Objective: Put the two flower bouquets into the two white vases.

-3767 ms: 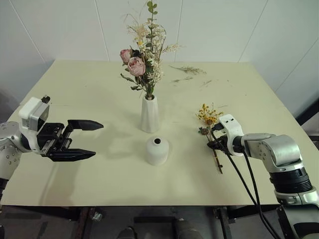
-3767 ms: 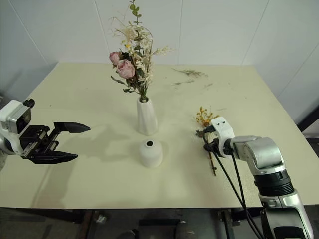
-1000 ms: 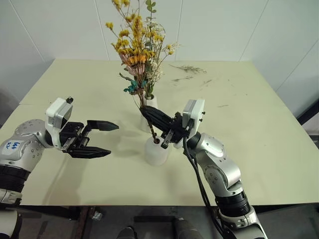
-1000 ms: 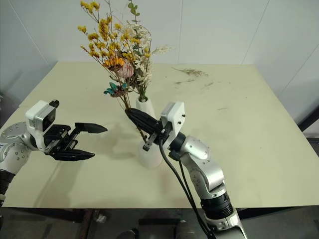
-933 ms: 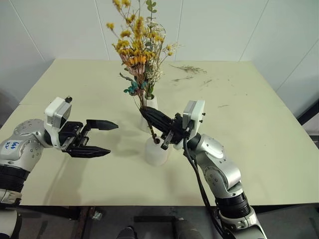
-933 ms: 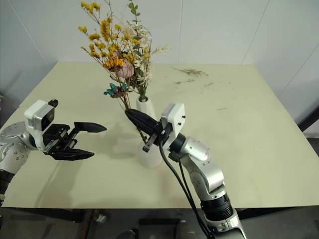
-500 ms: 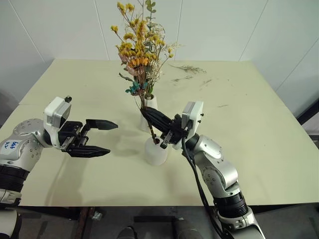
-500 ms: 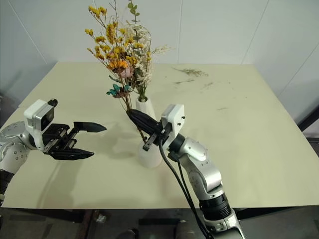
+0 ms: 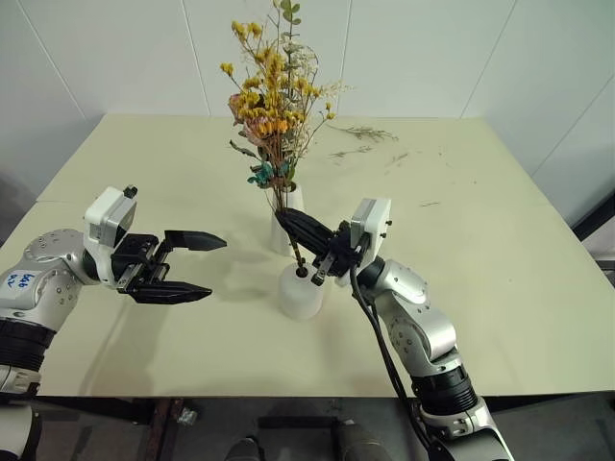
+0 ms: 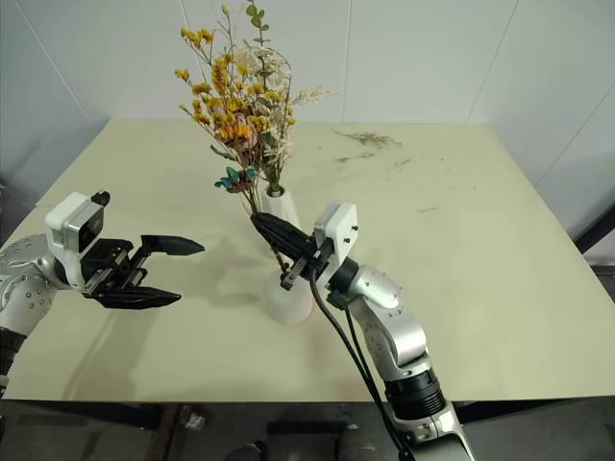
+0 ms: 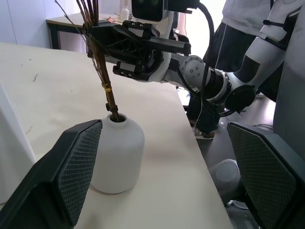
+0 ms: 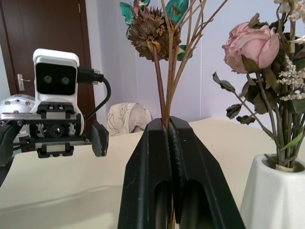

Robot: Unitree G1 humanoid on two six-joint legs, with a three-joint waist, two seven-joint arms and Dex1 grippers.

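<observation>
Yellow-orange dried bouquet (image 9: 274, 72) stood nearly upright over the short rounded vase (image 9: 300, 291), its stem ends just inside the small mouth, while the right tool (image 9: 293, 225) was clamped shut on the thin stems a little above the rim. The rose bouquet (image 10: 274, 82) already sat in the tall vase (image 10: 280, 204) just behind. The left tool (image 9: 187, 264) hung well apart to the side, its fingers spread wide and holding nothing.

By my judgement the dried bunch was very light, stiff and brittle, so a firm pinch low on the gathered stems, near the tie, was the right hold; the heads would shed or snap if squeezed. The short vase looked light enough to tip or slide on the desk (image 9: 500, 240) if the stems pressed sideways.

From the left wrist came what the head views hid: the stems actually entering the mouth (image 11: 116, 117), and a pale tie around them. The right wrist view showed the stems trapped between the closed fingers (image 12: 145, 181), and the pink rose (image 12: 250, 45) beside them.
</observation>
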